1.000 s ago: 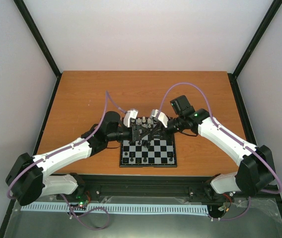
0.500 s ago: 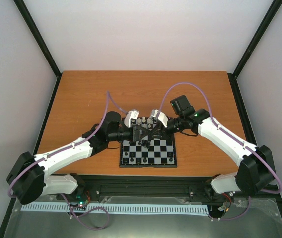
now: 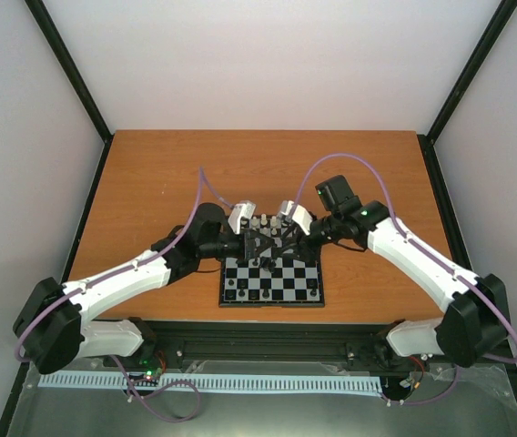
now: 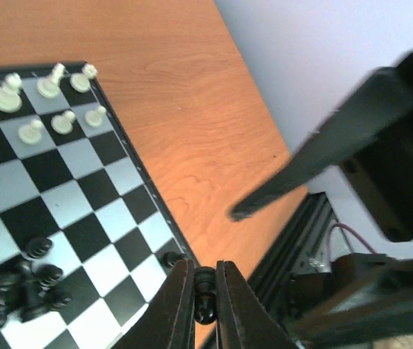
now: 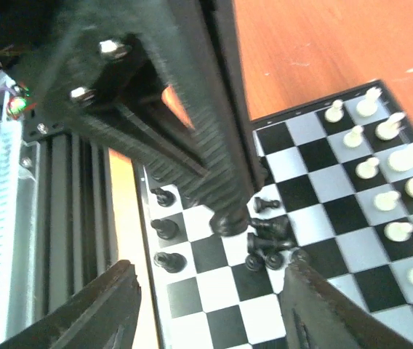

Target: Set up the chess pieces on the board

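Now, the white chess pieces (image 4: 30,131) are seen ranked in two rows at the board's (image 4: 75,200) far side. One black piece (image 4: 205,298) is clamped in the left end effector (image 4: 205,275). The right end effector (image 5: 206,309) is spread apart, empty. A huddle of black pieces (image 4: 17,291) is left to be placed.

Right gripper (image 5: 210,309) above the board (image 5: 315,189)
Its fingers (image 5: 97,313) stood wide apart. White pieces (image 5: 369,168) stood in rows; some black pieces (image 5: 266,234) lay in a heap.
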`<move>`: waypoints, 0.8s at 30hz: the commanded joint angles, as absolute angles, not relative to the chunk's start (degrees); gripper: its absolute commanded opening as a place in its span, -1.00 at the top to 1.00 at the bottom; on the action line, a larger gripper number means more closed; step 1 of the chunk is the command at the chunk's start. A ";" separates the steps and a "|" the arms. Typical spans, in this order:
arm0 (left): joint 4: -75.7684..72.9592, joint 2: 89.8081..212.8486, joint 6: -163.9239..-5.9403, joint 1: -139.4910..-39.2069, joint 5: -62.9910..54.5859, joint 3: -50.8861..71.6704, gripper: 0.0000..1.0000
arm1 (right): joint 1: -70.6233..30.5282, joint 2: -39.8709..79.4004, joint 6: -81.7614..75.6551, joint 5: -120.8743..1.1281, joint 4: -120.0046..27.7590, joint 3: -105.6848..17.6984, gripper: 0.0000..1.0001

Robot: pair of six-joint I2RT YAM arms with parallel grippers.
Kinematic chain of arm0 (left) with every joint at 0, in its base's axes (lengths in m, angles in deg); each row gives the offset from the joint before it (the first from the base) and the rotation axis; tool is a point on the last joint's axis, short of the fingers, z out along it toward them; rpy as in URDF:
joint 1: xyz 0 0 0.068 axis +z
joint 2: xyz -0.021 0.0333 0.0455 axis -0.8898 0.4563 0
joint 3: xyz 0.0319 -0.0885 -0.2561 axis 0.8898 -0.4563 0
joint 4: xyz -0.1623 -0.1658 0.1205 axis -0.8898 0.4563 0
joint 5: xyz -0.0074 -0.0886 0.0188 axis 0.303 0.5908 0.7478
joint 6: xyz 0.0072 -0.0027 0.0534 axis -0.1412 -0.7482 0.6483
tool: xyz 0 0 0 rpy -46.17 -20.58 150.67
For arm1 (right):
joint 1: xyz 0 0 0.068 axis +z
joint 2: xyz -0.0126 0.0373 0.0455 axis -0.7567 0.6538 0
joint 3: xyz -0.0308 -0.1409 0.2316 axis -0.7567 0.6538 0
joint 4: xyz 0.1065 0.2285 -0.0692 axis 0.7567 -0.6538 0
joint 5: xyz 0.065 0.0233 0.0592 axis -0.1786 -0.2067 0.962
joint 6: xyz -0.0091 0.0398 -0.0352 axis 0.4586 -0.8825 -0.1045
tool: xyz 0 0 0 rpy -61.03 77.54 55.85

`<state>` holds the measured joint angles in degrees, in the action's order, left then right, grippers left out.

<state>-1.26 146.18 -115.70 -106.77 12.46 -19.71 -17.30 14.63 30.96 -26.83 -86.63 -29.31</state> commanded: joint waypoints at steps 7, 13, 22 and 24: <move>24.07 153.02 -96.87 -115.97 -12.22 -7.29 0.87 | -26.42 -4.17 29.13 -41.60 -81.19 -18.36 -0.24; 31.06 155.35 -94.77 -117.43 -15.95 -6.86 0.88 | -28.78 -5.25 29.96 -41.37 -81.34 -16.40 -0.25; 35.34 160.03 -91.79 -117.81 -11.63 -6.42 0.87 | -28.78 -5.87 30.64 -40.76 -81.49 -15.74 -0.25; 35.54 161.69 -91.44 -118.11 -10.81 -5.96 0.88 | -28.79 -5.77 30.72 -40.86 -81.55 -15.65 -0.25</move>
<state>32.97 159.06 -94.00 -117.35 -12.98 -8.74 -28.38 -4.85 30.31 -40.99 -82.59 -16.28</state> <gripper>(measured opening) 0.094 0.627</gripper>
